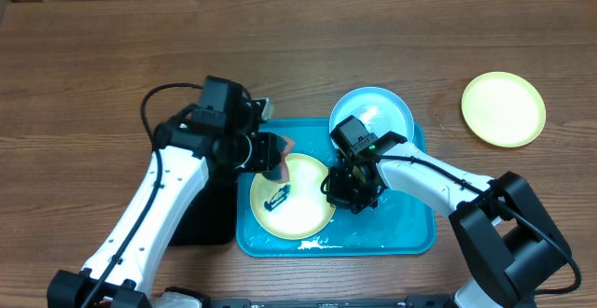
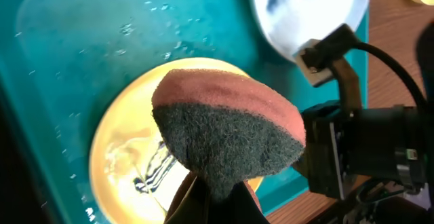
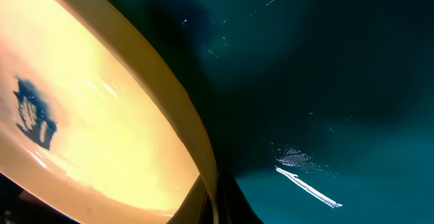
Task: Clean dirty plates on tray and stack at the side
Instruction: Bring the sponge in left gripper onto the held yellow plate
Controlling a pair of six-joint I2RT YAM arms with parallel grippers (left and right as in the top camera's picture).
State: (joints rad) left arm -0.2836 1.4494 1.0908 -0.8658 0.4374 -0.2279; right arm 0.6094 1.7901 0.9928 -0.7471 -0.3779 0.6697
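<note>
Overhead: left hand clenched on sponge above smudged plate; right hand pinching its rim.

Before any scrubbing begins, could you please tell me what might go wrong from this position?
The right hand seems to pinch only the rim of the smudged pale yellow round plastic plate on the wet blue plastic tray; scrubbing may slip it free. The left hand, holding the red-and-grey sponge, may hit the right one.
</note>
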